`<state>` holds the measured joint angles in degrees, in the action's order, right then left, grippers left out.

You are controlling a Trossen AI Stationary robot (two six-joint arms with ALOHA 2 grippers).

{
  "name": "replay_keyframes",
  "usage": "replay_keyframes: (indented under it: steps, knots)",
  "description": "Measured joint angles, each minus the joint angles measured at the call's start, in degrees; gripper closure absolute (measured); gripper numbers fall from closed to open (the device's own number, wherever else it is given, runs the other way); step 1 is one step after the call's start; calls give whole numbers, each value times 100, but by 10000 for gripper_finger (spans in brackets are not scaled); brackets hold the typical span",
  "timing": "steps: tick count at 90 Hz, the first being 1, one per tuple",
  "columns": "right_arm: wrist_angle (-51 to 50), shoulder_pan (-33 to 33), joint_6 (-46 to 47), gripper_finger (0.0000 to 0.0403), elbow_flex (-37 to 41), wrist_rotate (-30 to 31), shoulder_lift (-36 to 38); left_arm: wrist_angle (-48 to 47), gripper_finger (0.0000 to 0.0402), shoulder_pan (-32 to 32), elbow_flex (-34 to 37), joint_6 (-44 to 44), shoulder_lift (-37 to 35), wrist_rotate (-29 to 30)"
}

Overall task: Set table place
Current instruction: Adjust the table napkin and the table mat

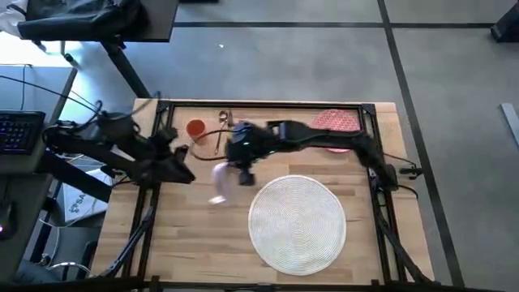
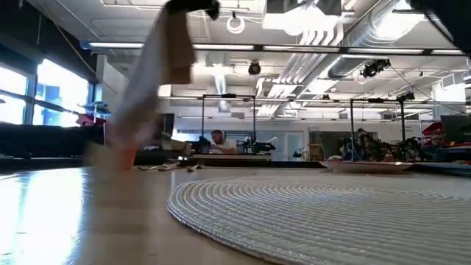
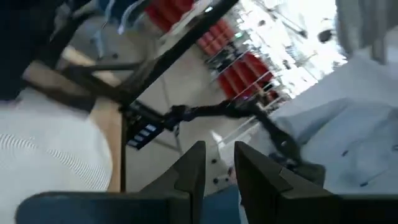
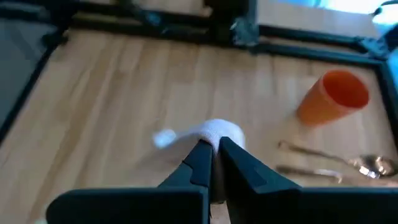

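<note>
Napkin [image 4: 211,132] pinched in the closed right claw [image 4: 214,152], dangling above the table [image 4: 124,93] beside the placemat [image 1: 297,219].

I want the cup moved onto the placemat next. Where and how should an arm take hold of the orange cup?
The orange cup stands upright on the table, with its mouth open upward beside the gold cutlery. Probably best to come from above and close the fingers across its tapered wall near the middle, away from the cutlery.
</note>
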<state>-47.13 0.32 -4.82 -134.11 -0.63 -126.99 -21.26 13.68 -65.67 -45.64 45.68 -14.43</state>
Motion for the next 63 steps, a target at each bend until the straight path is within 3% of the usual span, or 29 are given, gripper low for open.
replay_keyframes:
  steps: [11, 35, 53, 63]
  knots:
    - [942, 17, 722, 403, 537, 517, 32, -127, 336, 70, -2, 142, -251, -23]
    - [238, 168, 1547, 403, 514, 1086, -13, -1461, 336, 217, -1, 698, -314, 347]
    - [-962, 80, 2515, 403, 60, 1133, 86, -2915, 336, 332, 15, 1365, 254, 2174]
    - [-1233, 1, 2872, 403, -80, 768, 141, -2955, 334, 375, 199, 1427, 675, 3080]
